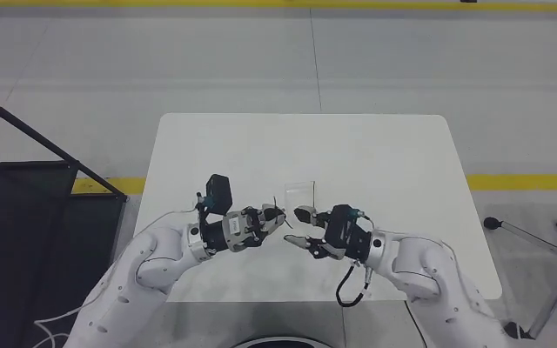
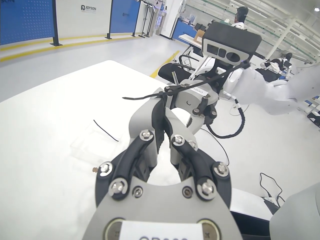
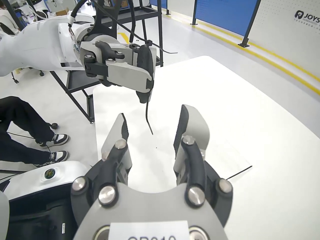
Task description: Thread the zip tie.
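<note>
A lettered logo [image 2: 88, 8] stands on the white panel [image 2: 75, 28] and the blue panel [image 3: 225, 13]. A white label [image 2: 160, 232] with cut-off dark characters sits on the left gripper [image 2: 162, 98] and the right gripper [image 3: 153, 112].

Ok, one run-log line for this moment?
left claw: shut on zip tie | right claw: open, facing tie's hanging end, no contact | third tie: on table by clear tray | threading: one tie's tip already through another's head
</note>
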### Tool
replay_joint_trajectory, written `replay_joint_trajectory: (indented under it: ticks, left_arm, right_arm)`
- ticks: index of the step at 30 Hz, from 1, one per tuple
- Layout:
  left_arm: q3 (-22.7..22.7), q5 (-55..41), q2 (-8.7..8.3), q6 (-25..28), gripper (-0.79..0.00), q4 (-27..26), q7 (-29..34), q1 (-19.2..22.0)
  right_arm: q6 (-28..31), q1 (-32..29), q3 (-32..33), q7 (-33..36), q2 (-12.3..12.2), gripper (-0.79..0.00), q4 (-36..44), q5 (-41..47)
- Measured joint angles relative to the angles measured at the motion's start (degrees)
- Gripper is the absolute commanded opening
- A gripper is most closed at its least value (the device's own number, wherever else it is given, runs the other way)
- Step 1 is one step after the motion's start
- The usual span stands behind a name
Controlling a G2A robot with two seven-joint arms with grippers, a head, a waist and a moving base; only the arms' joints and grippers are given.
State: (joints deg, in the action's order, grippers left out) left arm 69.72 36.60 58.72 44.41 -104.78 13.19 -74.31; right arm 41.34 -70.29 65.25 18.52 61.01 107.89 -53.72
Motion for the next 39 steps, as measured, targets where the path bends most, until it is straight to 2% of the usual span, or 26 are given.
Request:
replay_joint_trajectory:
  ticks: [3, 7, 12, 14, 26, 27, 29, 30, 32, 35, 39]
  left_arm:
    - [0.02, 0.10, 0.02, 0.06, -0.785, 0.02, 0.00, -0.05]
    - [-0.02, 0.10, 0.06, 0.05, -0.785, 0.11, 0.09, -0.09]
    - [-0.06, 0.32, 0.10, -0.06, -0.785, 0.12, 0.24, -0.08]
    - [-0.06, 0.38, 0.12, -0.12, -0.785, 0.10, 0.23, -0.11]
    - [-0.03, 0.57, 0.23, 0.01, -0.785, 0.12, -0.07, -0.30]
    - [-0.04, 0.44, 0.24, 0.00, -0.699, 0.14, -0.12, -0.33]
    - [-0.06, -0.05, 0.27, -0.05, -0.234, 0.25, -0.20, -0.40]
    - [-0.06, -0.25, 0.27, -0.04, -0.129, 0.28, -0.17, -0.40]
    - [0.00, -0.48, 0.27, 0.10, -0.037, 0.32, 0.10, -0.36]
    - [0.15, -0.67, 0.23, 0.42, -0.003, 0.30, 0.45, -0.43]
    - [0.42, -0.94, 0.17, 1.02, 0.000, 0.24, 0.72, -0.75]
  right_arm:
    - [0.40, 0.52, -0.50, 0.60, 0.05, -0.406, -0.17, 0.36]
    - [0.30, 0.89, -0.74, 0.82, 0.08, -0.496, -0.33, 0.41]
    - [0.07, 1.16, -0.90, 0.65, 0.12, -0.745, -0.60, 0.28]
    - [0.03, 1.24, -0.96, 0.69, 0.13, -0.785, -0.64, 0.24]
    - [-0.33, 1.42, -1.06, 0.58, 0.13, -0.785, -0.70, -0.03]
    - [-0.47, 1.40, -0.98, 0.24, 0.14, -0.785, -0.68, -0.13]
    - [-0.63, 1.19, -0.73, -0.89, 0.15, -0.785, -0.68, -0.31]
    - [-0.67, 1.06, -0.58, -1.43, 0.14, -0.785, -0.71, -0.37]
    - [-0.75, 0.74, -0.15, -2.74, 0.12, -0.785, -0.78, -0.52]
    - [-0.64, 0.22, 0.43, -4.55, 0.09, -0.785, -0.90, -0.67]
    - [-0.43, -0.38, 1.19, -6.60, 0.05, -0.785, -1.16, -0.60]
